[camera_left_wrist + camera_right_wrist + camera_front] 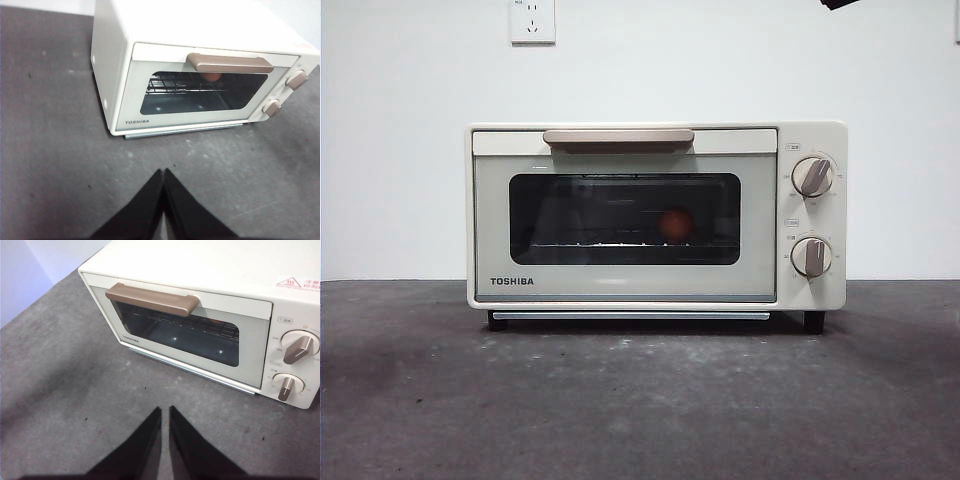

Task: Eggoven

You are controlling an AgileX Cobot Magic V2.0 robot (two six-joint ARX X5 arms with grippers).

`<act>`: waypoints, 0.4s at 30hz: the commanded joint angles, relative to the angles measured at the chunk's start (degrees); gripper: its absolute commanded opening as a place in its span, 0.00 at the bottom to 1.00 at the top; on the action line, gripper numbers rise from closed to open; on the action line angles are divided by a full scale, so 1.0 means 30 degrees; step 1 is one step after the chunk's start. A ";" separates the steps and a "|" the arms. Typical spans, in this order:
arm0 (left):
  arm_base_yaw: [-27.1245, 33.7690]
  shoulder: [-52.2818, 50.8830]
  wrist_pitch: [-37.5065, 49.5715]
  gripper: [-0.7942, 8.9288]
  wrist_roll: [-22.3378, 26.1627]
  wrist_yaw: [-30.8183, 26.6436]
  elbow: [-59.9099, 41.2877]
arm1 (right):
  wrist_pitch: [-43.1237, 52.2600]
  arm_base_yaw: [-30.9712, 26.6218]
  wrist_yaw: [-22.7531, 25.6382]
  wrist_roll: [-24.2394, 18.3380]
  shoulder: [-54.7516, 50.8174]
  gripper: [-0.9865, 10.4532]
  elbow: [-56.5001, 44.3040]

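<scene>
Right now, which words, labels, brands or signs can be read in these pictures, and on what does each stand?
"TOSHIBA": on the toaster oven door, lower corner below the window.
Red warning sign with characters beside it, on the oven's top: too small to read.
Markings around the two knobs: too small to read.
Nothing else bears text.

Even soft light from above, sharp front view, dim oven interior behind dark window, faint glare spots on glass, overexposed oven top toward 12 o'clock in left wrist view, short shadow underneath
</scene>
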 commanded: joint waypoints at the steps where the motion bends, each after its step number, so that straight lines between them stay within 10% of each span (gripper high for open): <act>1: 0.0138 -0.0255 0.0576 0.09 0.3162 -0.0255 -0.0044 | 0.0335 0.0160 0.0080 -0.0153 0.0087 0.09 0.0197; 12: 0.3271 -0.5034 1.1249 0.09 0.4087 -0.0561 -0.7053 | 0.0408 0.0160 0.0087 -0.0153 0.0087 0.09 0.0197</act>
